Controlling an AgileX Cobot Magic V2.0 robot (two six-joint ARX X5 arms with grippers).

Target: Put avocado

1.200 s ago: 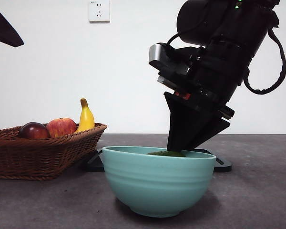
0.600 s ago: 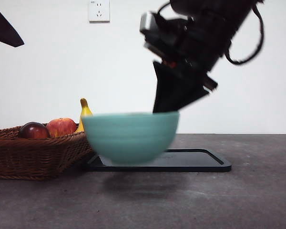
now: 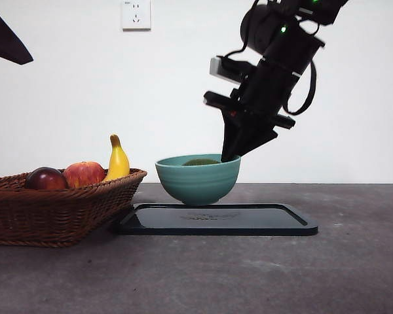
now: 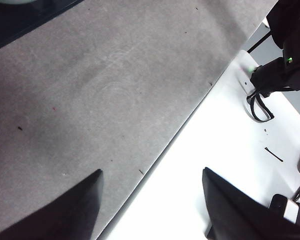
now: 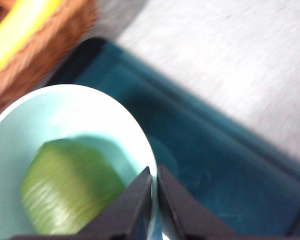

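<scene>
We see the right hand [image 3: 230, 156] clamped on the rim of the teal bowl [image 3: 198, 180], at centre of the front frame over the black tray [image 3: 275, 222]. The avocado [image 5: 70, 186] lies inside the bowl. The left hand [image 4: 150, 200] hangs released above the grey surface [image 4: 90, 100]. A basket [image 3: 52, 209] sits lower left.

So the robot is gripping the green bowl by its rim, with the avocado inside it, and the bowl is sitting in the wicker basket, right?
Not quite. The right gripper does pinch the rim of the bowl with the avocado inside, but the front view shows the bowl over the black tray, beside the wicker basket, not in it.
</scene>
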